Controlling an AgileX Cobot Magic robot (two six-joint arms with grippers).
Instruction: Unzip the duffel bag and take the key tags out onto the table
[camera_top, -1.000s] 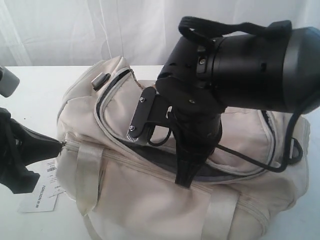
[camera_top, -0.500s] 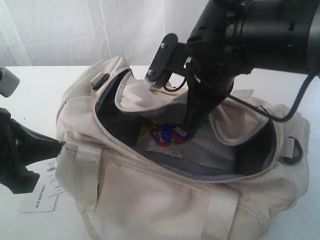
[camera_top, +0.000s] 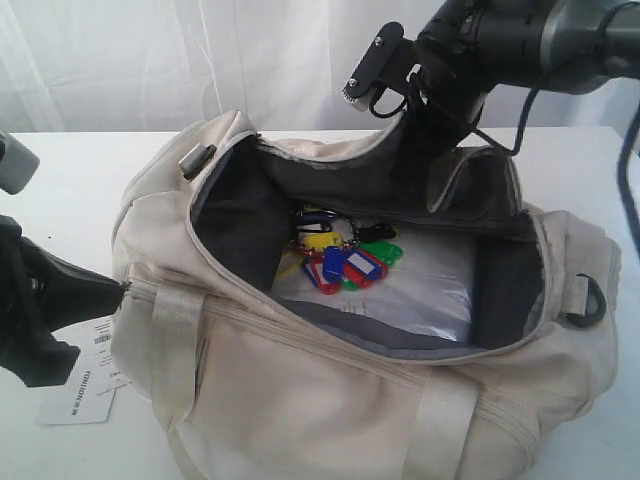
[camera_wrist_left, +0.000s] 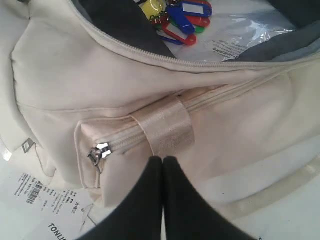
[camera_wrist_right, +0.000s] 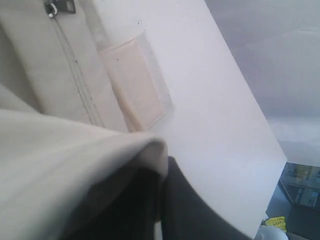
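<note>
– Looking into the duffel bag, is it unzipped?

– Yes. Its main opening gapes wide, the dark grey lining shows, and the top flap stands raised along the far side.

– What holds the flap up?

– The right claw. It is clenched on the flap's edge. The right wrist view shows cream fabric folded over its dark fingers, with the white worktop beyond.

– And the key tags?

– The key tags lie inside the bag on its floor. They are red, blue, green and yellow, bunched together on a clear plastic wrapper. Both claws are apart from them, the right one above and behind.

– What about the left claw?

– The left claw is clenched too, its tips pressed together with nothing visible between them. In the exterior view it points at the bag's left end, where the side zipper stops. In the left wrist view the tips sit just beside a webbing strap, near the metal zipper pull. Whether they pinch any fabric, I cannot tell.

– Anything else around the bag?

– A white paper label with a barcode lies on the worktop just beside that same end, under the left claw. A black D-ring hangs at the opposite end.
</note>
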